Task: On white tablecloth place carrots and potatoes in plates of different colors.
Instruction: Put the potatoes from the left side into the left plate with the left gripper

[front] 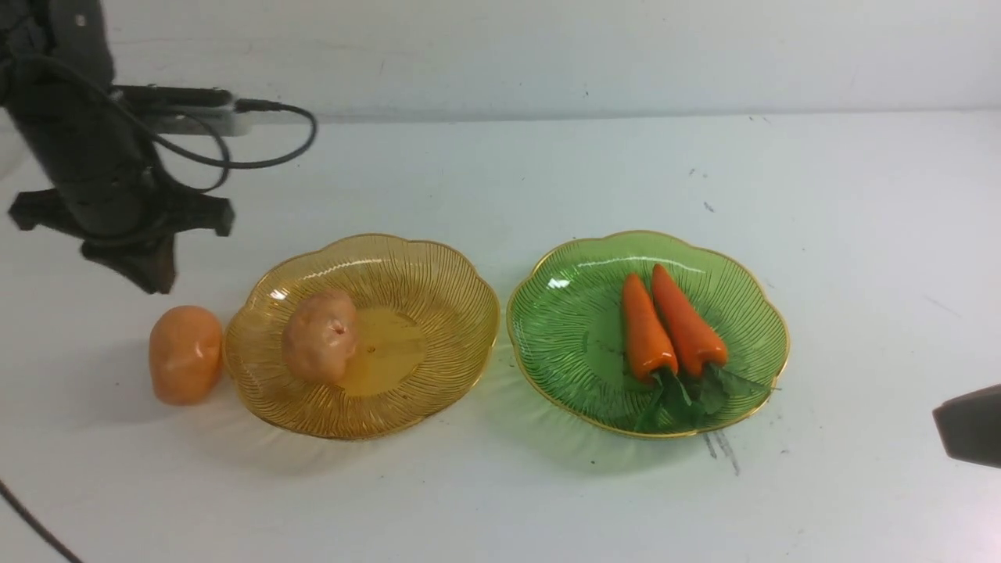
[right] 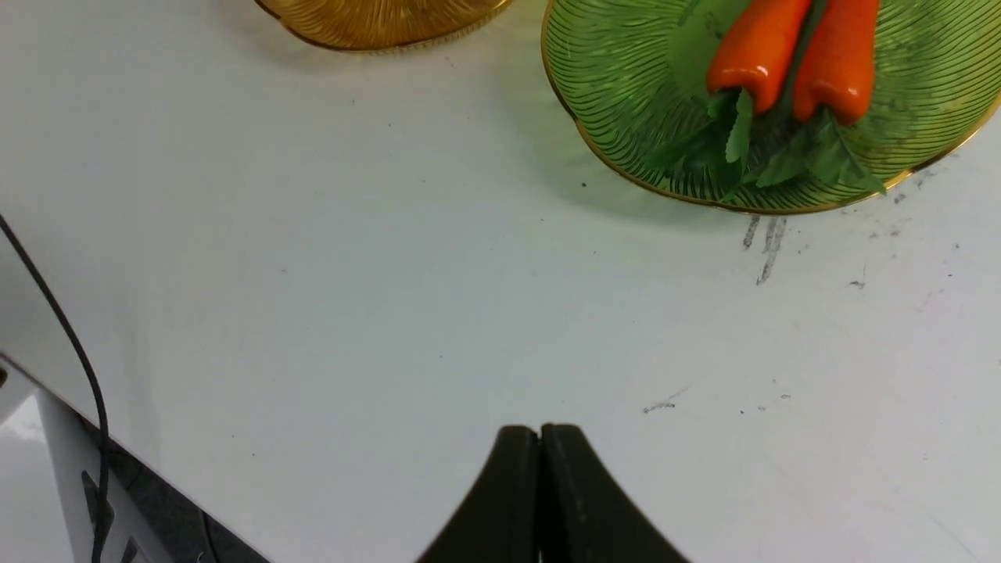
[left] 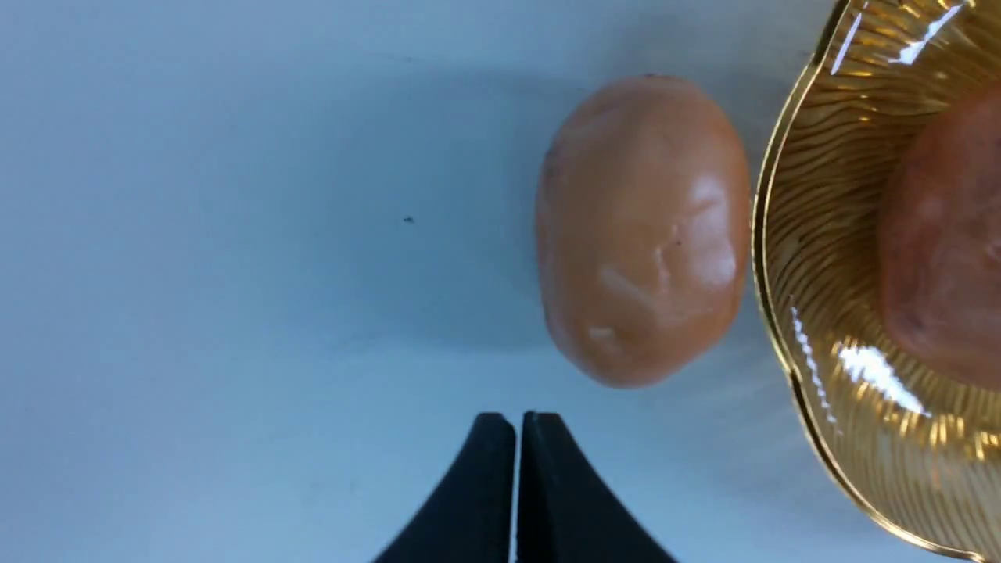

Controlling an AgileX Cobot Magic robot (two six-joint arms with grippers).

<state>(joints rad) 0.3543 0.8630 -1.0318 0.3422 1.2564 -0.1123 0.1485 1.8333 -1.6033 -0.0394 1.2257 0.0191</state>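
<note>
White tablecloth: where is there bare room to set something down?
Bare: right of the green plate, and the strip nearest the robot, below both plates. Crowded: left of the yellow plate, where the loose potato sits close beside its rim.

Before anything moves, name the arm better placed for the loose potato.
The left, likely: its closed gripper hovers near that potato, beside the amber plate; the right gripper is across, past the green plate.

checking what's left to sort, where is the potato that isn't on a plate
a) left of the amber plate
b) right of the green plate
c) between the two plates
a, the loose potato lies on the white tablecloth just left of the amber plate
</note>
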